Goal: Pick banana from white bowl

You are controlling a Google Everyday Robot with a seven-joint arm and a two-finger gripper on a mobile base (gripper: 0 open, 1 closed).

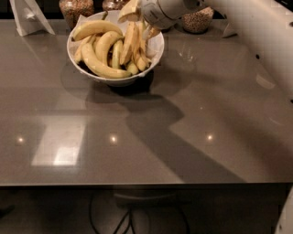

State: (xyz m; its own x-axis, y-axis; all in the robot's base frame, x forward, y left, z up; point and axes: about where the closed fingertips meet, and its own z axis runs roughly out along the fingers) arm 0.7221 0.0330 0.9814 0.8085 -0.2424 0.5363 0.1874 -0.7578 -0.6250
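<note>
The white bowl (153, 55) stands at the back of the grey table, full of several yellow bananas. My gripper (140, 16) is over the bowl's far right rim, coming in from the right. It is part open around the banana (128, 10), a short plump deep-yellow one, just above the other bananas at the frame's top edge. Long curved bananas (98, 61) lie in the left half of the bowl and others lean upright (130, 42) below the gripper.
Glass jars (76, 9) with grainy contents stand behind the bowl, and another (198, 20) stands to the right. A white folded card (28, 17) is at the back left. My white arm (256, 36) spans the upper right. The grey table (146, 137) stretches to the front.
</note>
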